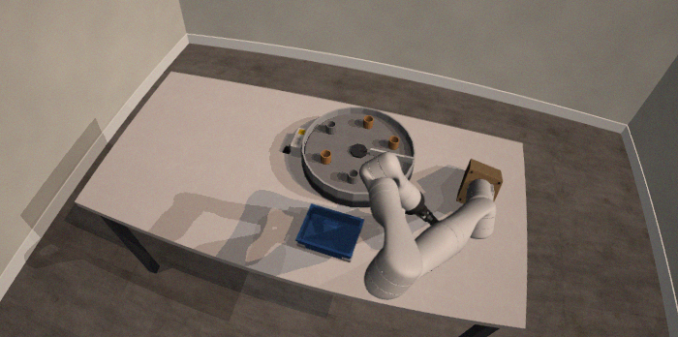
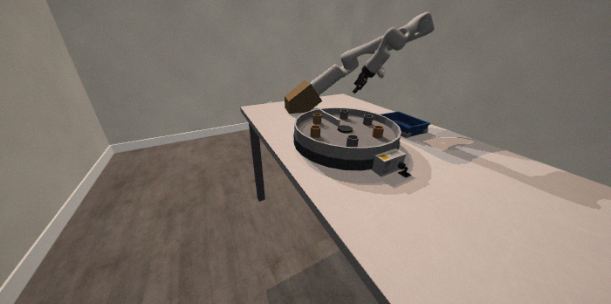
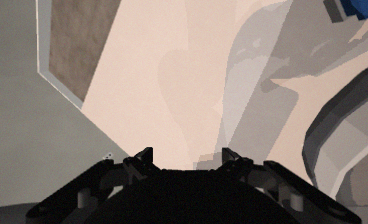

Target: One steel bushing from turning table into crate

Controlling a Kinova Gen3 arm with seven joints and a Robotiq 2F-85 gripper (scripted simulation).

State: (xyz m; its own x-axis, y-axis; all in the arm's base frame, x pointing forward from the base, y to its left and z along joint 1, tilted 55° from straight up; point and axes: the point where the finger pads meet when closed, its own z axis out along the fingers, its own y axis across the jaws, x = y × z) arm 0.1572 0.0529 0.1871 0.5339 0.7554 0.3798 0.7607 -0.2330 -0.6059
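Top: 2 grey bushings point(image 1: 330, 128) point(image 2: 353, 141) show on the turntable point(image 1: 310, 179) point(image 2: 301, 142) point(image 3: 312, 131); the crate point(image 1: 330, 231) point(image 2: 407, 123) point(image 3: 362, 9) is beside it. Exterior: 3 grey, 3 orange bushings point(image 1: 368, 122) point(image 2: 378, 131) on the turntable, the gripper point(image 1: 435, 222) point(image 2: 356, 91) point(image 3: 187, 155) above its level. Wrist: jaws released, apart, turntable to the right

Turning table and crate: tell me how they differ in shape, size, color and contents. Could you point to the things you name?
The turning table point(image 1: 358, 196) point(image 2: 345, 152) point(image 3: 335, 131) is round; the crate point(image 1: 334, 233) point(image 2: 403, 122) point(image 3: 357, 8) is rectangular.
The turning table is much wider than the crate.
The turning table is gray over a dark base, while the crate is blue.
The turning table carries six bushings point(image 1: 325, 158) point(image 2: 378, 132); the crate shows none.
Both have raised walls and open tops.
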